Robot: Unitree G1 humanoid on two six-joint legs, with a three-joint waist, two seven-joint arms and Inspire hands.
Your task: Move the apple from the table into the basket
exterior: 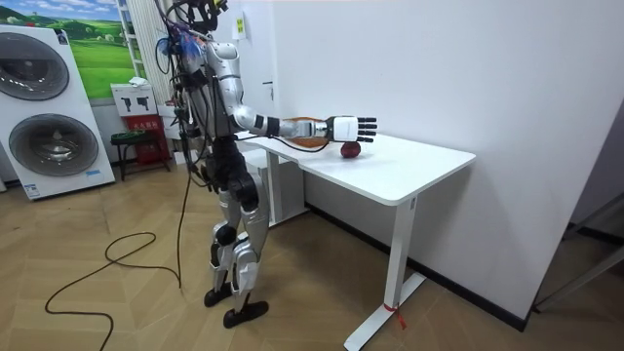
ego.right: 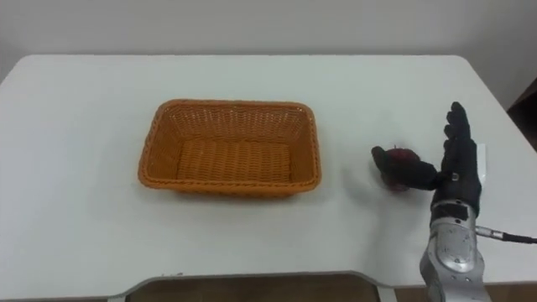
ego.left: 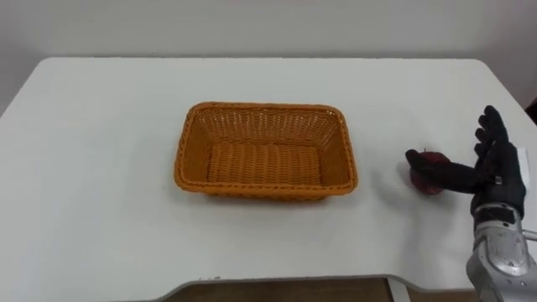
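Right hand (ego.left: 497, 174): I see it at the near right of the table, palm turned left, its fingers (ego.left: 489, 127) straight and close side by side, pointing toward the far edge.
Thumb (ego.left: 438, 171): stretched out to the left, held above the apple, not wrapped round it.
Apple (ego.left: 426, 187): red, resting on the tabletop just left of the palm, beneath the thumb. The palm doesn't touch it.
Basket (ego.left: 264, 108): orange wicker, rectangular, sitting mid-table left of the apple and apart from it.
Table (ego.left: 101, 168): white, running to the far wall.
Stance: in the room view I see the robot upright at the table's long front side, right arm held level over the top.
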